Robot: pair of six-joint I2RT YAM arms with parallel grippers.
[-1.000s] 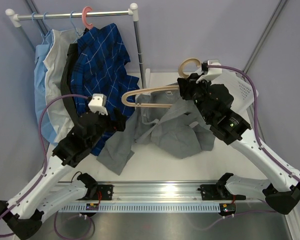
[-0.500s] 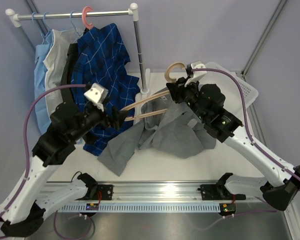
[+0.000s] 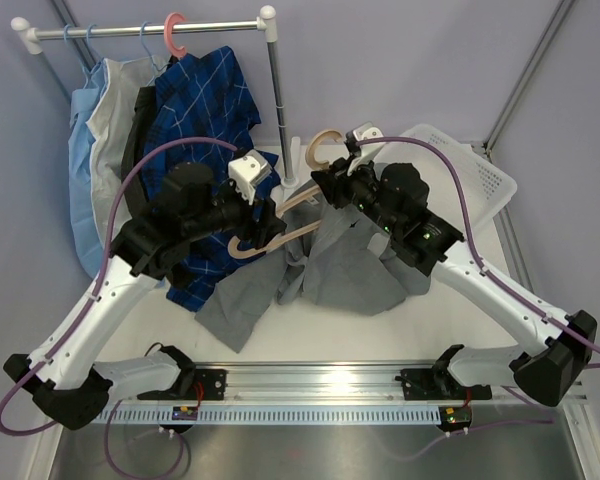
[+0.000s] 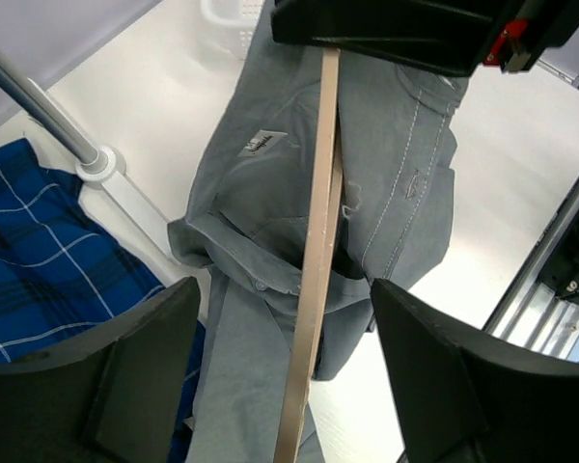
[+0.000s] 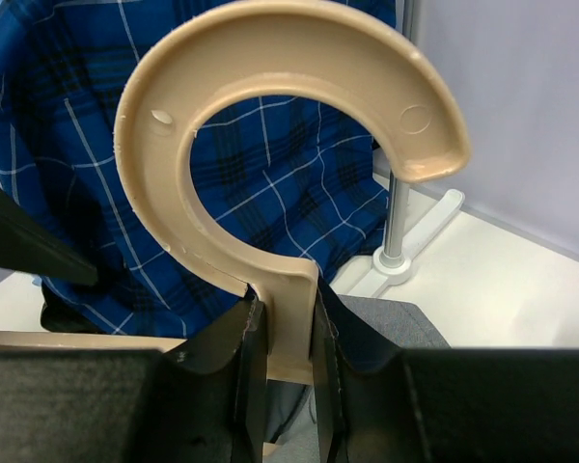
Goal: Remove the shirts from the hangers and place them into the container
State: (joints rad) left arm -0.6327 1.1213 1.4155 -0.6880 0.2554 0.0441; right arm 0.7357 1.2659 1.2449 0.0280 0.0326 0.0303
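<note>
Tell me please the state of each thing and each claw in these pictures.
tan hanger, off the rail, gripped at its neck.
right claw, shut on tan hanger.
left claw, open, astride the tan hanger's bar.
grey shirt, partly on tan hanger, rest lying on table.
plaid shirt, hanging on pink hanger.
pink hanger, hooked on rail.
basket, no shirt visible inside.
</note>
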